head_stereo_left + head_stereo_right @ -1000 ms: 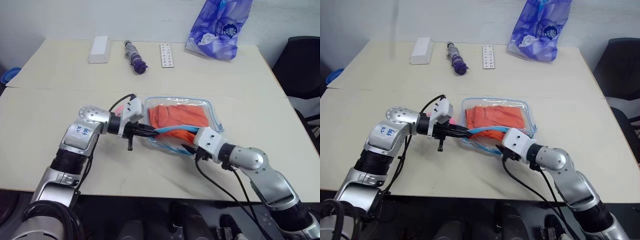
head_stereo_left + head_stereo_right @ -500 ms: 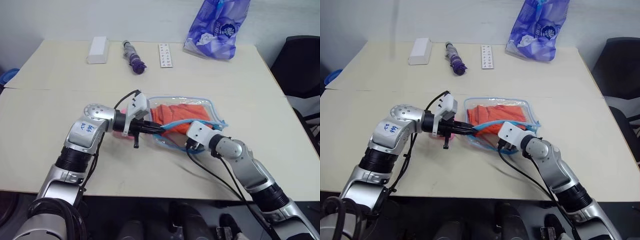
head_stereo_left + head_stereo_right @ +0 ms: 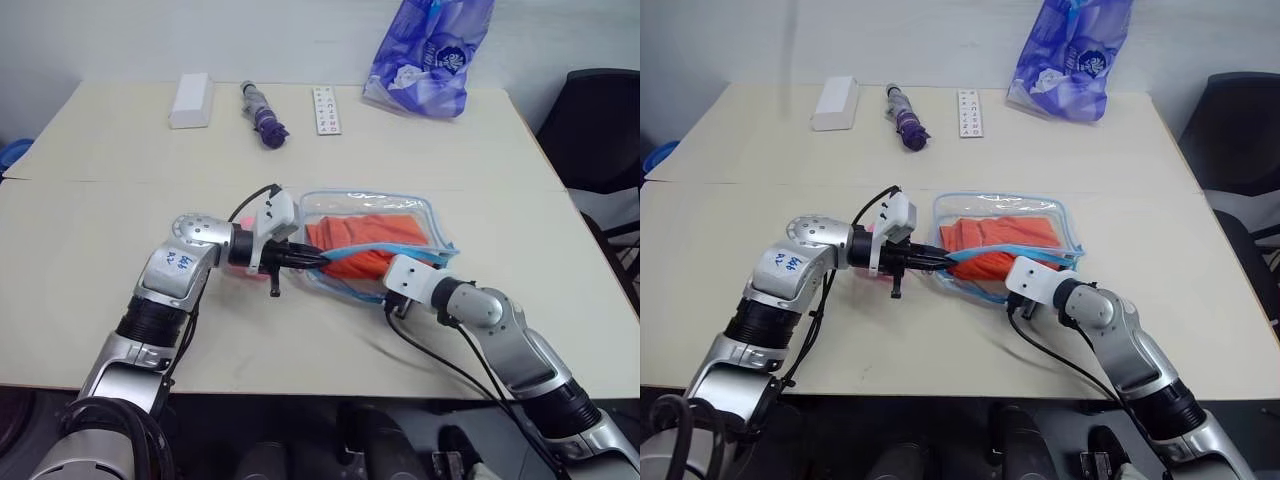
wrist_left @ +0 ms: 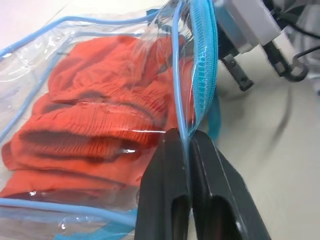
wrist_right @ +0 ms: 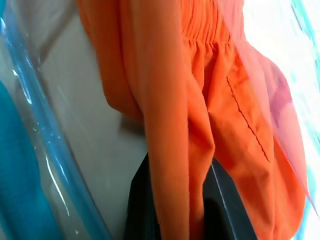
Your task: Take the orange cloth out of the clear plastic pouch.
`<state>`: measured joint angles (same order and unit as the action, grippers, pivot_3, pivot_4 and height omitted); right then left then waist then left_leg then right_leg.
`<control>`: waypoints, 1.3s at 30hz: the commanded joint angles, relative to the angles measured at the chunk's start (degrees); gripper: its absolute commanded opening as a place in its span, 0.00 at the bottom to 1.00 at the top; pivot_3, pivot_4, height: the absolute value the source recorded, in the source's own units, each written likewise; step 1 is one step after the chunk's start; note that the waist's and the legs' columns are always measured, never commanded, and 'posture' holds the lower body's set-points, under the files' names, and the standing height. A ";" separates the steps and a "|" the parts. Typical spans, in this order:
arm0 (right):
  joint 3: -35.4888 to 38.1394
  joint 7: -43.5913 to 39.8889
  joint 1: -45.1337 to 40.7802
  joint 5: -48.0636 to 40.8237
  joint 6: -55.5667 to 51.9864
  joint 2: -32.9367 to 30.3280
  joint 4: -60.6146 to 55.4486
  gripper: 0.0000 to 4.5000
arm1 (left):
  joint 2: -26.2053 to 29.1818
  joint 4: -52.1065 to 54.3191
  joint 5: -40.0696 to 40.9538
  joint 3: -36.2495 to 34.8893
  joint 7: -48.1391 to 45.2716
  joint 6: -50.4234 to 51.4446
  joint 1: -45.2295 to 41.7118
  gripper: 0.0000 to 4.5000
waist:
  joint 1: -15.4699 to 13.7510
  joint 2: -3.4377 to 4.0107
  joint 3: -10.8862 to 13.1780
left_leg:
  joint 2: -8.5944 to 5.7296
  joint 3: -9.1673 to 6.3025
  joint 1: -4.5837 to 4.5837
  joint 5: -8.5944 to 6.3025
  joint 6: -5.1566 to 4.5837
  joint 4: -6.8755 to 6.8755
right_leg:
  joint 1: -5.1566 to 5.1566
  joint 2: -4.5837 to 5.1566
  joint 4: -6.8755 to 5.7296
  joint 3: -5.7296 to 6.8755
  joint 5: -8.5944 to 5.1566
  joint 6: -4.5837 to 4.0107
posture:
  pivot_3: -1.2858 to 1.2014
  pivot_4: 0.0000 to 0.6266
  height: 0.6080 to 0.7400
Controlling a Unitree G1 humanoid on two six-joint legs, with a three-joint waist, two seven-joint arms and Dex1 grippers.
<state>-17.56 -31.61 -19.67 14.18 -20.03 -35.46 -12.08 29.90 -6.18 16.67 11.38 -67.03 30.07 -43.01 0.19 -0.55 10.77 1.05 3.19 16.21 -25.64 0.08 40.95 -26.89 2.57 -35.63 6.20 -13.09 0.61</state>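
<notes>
Orange cloth (image 5: pixel 200 100) lies bunched inside the clear plastic pouch (image 3: pixel 372 205) mid-table; our right gripper (image 5: pixel 175 200) has clamped a fold, while our left gripper (image 4: pixel 186 150) pinches the pouch's blue rim, likely to anchor it.

Both arms: silver-grey metal shells, ribbed black sleeves nearer the shoulders. Left forearm carries a blue handwritten mark; round perforated cap at its elbow joint. White boxy wrist housings on each. Black cables loop loose along both arms. Left gripper (image 4: pixel 187 150) and right gripper (image 5: pixel 175 200): matte black fingers.
</notes>
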 commanded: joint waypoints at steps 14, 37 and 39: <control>1.95 -0.23 0.44 1.42 1.46 0.30 0.12 0.00 | -0.73 0.19 0.91 -2.22 1.52 -1.76 -1.62 0.57 | -0.11 0.00 0.00 | -0.01 -0.01 0.00 0.00 0.01 0.01 | 0.00 0.01 0.01 0.00 0.00 0.00 | 0.52 0.24 1.00; 4.06 -5.65 6.85 2.15 19.02 -8.75 -7.10 0.00 | -6.17 -9.70 0.55 -7.06 10.97 0.73 -8.32 0.01 | -0.48 0.00 0.00 | -0.09 -0.11 0.06 -0.01 -0.02 0.01 | 0.00 0.02 0.10 0.04 0.04 0.07 | 0.52 0.24 1.00; 4.92 -6.00 7.92 0.79 24.16 -9.75 -8.57 0.00 | -6.29 -11.69 -1.09 -6.84 12.51 -0.71 -9.18 0.01 | -0.40 0.00 0.00 | -0.09 -0.11 0.06 -0.01 -0.02 0.00 | 0.01 0.02 0.10 0.05 0.04 0.07 | 0.52 0.24 1.00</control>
<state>-14.71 -37.17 -11.89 16.22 -0.40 -44.50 -16.95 23.66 -17.18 16.04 5.31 -55.77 30.43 -51.42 -0.21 -0.55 10.78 0.96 3.11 16.25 -25.65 0.07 40.93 -26.88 2.59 -35.53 6.24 -13.05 0.68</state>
